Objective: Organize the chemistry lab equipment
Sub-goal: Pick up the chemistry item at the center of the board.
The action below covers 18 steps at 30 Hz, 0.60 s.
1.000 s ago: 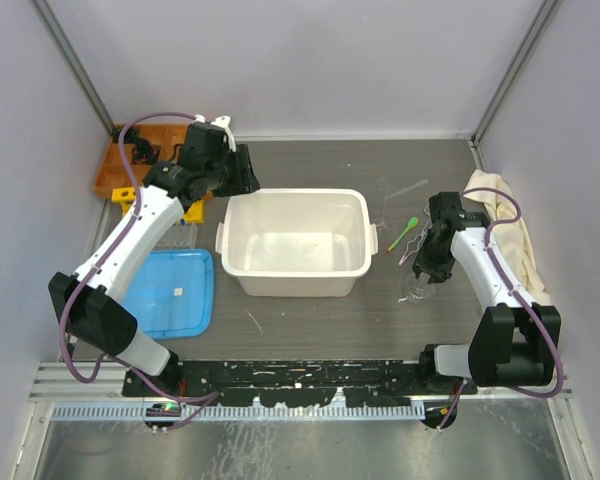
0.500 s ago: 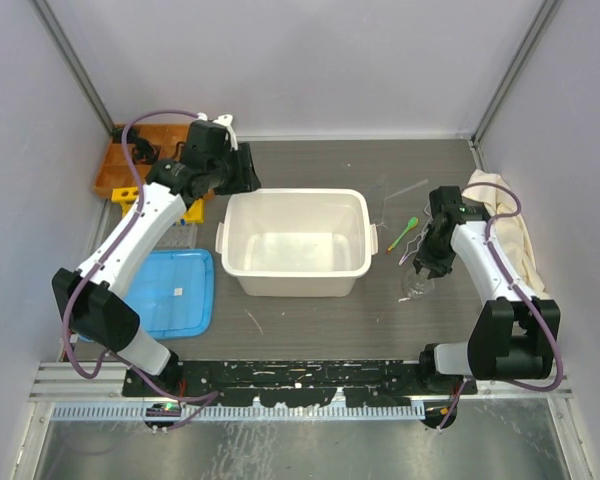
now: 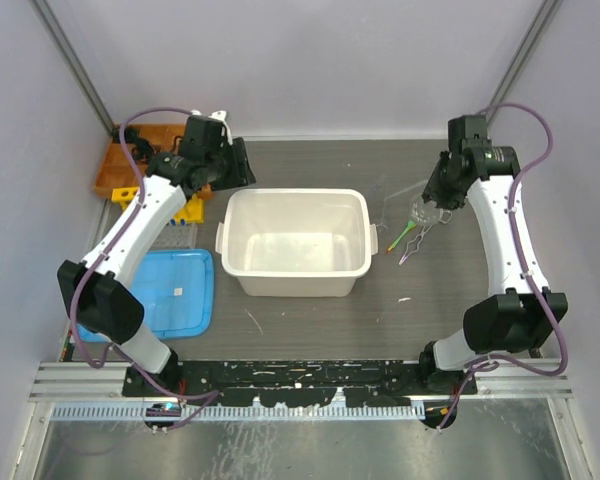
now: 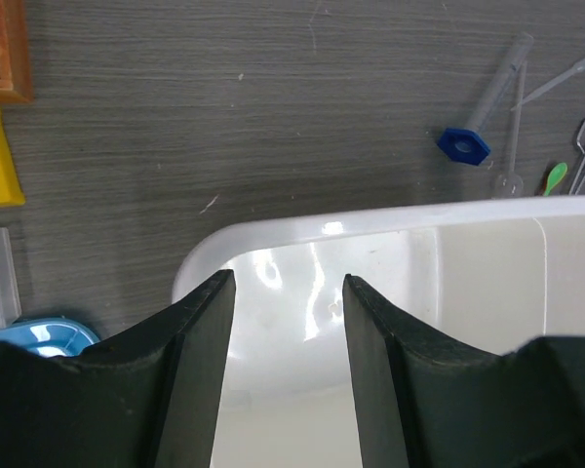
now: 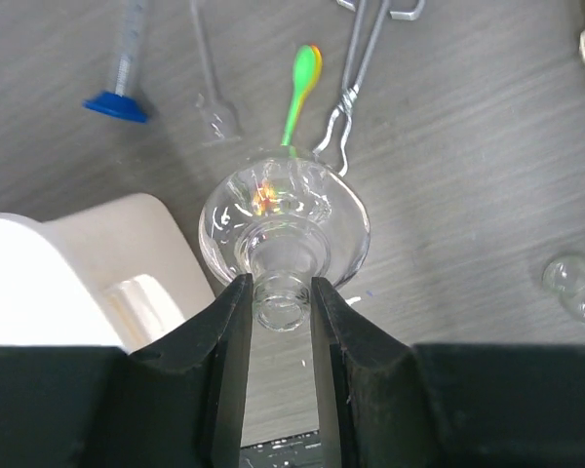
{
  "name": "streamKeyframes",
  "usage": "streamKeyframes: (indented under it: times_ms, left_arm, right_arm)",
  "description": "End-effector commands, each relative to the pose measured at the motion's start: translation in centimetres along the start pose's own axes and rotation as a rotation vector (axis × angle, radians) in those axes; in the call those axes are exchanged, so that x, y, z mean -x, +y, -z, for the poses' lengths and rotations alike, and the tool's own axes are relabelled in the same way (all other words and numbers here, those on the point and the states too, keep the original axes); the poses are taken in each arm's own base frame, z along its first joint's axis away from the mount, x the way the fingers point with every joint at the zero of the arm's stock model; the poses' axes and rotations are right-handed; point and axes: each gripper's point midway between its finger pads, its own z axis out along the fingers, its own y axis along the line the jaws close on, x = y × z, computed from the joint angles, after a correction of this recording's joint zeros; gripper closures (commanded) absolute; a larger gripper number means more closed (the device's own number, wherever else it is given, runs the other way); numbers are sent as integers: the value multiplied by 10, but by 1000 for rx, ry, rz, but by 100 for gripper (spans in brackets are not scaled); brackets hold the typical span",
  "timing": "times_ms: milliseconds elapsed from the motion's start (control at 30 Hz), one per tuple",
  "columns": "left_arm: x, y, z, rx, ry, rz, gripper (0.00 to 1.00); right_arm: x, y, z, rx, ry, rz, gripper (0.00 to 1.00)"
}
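One flask (image 5: pixel 283 234): centre frame, pinched at its narrow neck by my right gripper (image 5: pixel 279 292), bulb hanging over the green spoon (image 5: pixel 300 83).
Left gripper (image 4: pixel 288 292): jaws apart, empty, over the white bin (image 4: pixel 390 216) corner, lower frame.

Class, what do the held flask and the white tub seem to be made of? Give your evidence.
The flask looks like clear, glossy glass: the table shows through it. The white tub is probably plastic: smooth, opaque, with soft glare.
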Motion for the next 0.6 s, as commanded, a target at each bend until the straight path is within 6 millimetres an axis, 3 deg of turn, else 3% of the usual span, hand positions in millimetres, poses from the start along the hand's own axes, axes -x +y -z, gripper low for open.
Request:
streamKeyframes:
  times_ms: [0, 133, 300, 433, 567]
  left_arm:
    - [24, 9, 8, 16, -52, 48, 51]
    - [32, 17, 8, 26, -77, 61, 50]
    - [36, 23, 5, 38, -84, 68, 50]
    - [39, 30, 2, 55, -99, 72, 50]
    - [41, 39, -2, 73, -106, 79, 50]
  right_arm:
    - [38, 33, 40, 80, -112, 72, 99]
    - [59, 69, 56, 146, -175, 130, 99]
    - [63, 124, 75, 243, -199, 234, 99]
    - [53, 170, 92, 357, -215, 305, 99]
    - [25, 212, 100, 459, -175, 392, 99]
